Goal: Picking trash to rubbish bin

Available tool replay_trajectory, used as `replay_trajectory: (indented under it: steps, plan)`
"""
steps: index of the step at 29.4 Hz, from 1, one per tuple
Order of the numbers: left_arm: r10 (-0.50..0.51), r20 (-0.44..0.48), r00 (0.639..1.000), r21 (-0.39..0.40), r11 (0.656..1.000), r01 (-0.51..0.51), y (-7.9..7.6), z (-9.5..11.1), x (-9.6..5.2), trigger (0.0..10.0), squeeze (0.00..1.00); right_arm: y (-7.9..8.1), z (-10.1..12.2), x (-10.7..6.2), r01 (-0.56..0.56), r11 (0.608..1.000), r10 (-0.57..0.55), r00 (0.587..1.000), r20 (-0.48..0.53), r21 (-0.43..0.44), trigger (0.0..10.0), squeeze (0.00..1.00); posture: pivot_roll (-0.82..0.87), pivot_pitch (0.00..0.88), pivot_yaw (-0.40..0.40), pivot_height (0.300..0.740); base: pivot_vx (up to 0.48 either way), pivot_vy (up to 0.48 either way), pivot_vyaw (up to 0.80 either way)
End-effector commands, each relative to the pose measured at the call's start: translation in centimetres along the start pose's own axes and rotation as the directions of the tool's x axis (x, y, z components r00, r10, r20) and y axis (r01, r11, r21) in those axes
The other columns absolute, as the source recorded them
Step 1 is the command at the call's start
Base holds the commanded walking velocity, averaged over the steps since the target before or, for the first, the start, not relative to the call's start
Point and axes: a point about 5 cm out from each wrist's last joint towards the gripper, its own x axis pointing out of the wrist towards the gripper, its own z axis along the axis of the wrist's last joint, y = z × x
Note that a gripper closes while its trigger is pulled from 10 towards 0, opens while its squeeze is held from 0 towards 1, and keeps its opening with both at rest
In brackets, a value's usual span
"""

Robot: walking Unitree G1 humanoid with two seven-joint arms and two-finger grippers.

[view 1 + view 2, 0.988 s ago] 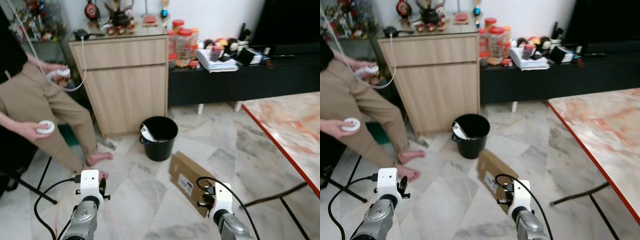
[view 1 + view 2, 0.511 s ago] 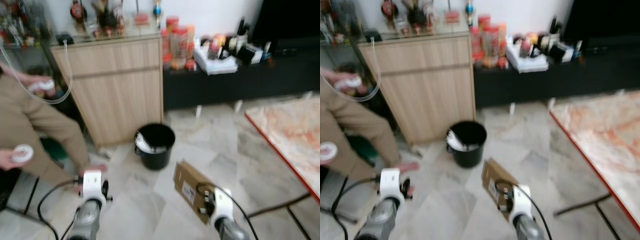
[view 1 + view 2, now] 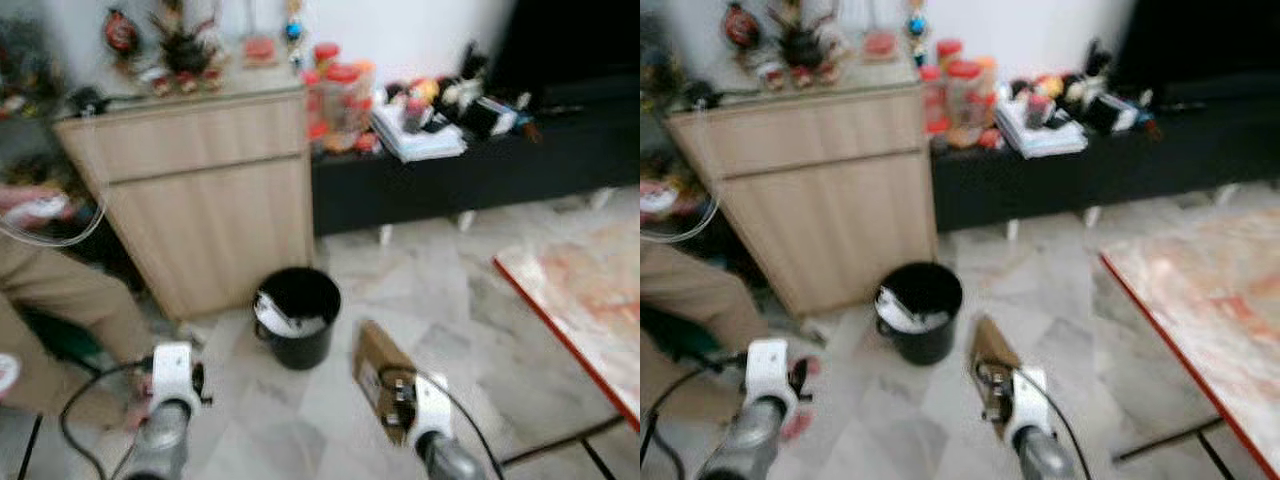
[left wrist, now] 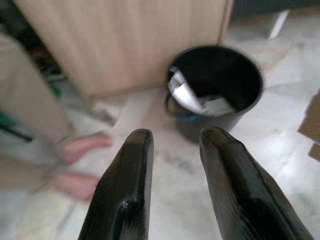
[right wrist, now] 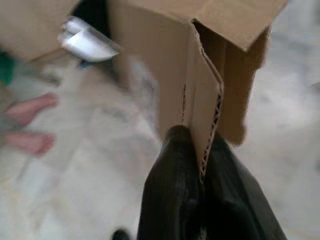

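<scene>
An open brown cardboard box (image 3: 376, 372) hangs above the marble floor, held up by my right gripper (image 5: 200, 150), which is shut on its edge. In the right wrist view the corrugated flap (image 5: 206, 110) sits pinched between the two black fingers. The black rubbish bin (image 3: 295, 315) stands on the floor in front of the wooden cabinet, just left of the box, with white paper (image 4: 192, 97) inside it. My left gripper (image 4: 172, 145) is open, holds nothing, and points toward the bin from a short way off.
A wooden cabinet (image 3: 200, 190) stands behind the bin, beside a low black TV bench (image 3: 470, 165) loaded with jars and papers. A person in tan trousers (image 3: 45, 290) sits at the left, bare feet (image 4: 82, 165) near the bin. A red-edged marble table (image 3: 590, 290) is on the right.
The camera has swung and come closer, so the bin and cabinet have shifted in the picture. The held cardboard box now looks more upright and nearer the bin. The picture is blurred by motion.
</scene>
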Motion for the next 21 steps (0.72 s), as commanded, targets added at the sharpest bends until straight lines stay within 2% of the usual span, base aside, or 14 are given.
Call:
replay_trajectory:
  steps: [1,7,15,21]
  plan:
    - [0.034,-0.01,0.999,0.014,0.999,-0.034,1.47,-0.19,-0.14,10.0,0.0,1.36,0.6,0.35,-0.035,0.999,0.035,0.999,0.019,0.001,10.0,0.0,0.06,0.0,0.03,0.74,0.45,0.0,0.0]
    - [0.03,-0.011,0.999,0.015,0.999,-0.03,1.42,-0.21,-0.15,10.0,0.0,1.66,0.66,0.4,-0.05,0.998,0.05,0.999,0.02,-0.024,10.0,0.0,0.06,0.0,0.03,0.74,0.451,0.0,0.08]
    - [0.024,-0.011,1.0,0.016,1.0,-0.024,1.28,-0.25,-0.16,10.0,0.0,1.77,0.56,0.39,-0.054,0.998,0.055,0.998,0.017,-0.03,10.0,0.0,0.06,0.0,0.029,0.74,0.453,0.0,0.78]
    - [0.024,-0.008,1.0,0.016,1.0,-0.024,1.23,-0.1,-0.07,10.0,0.0,1.72,0.7,0.43,-0.051,0.999,0.051,0.998,0.02,-0.013,10.0,0.0,0.07,0.0,0.025,0.74,0.453,0.0,0.0]
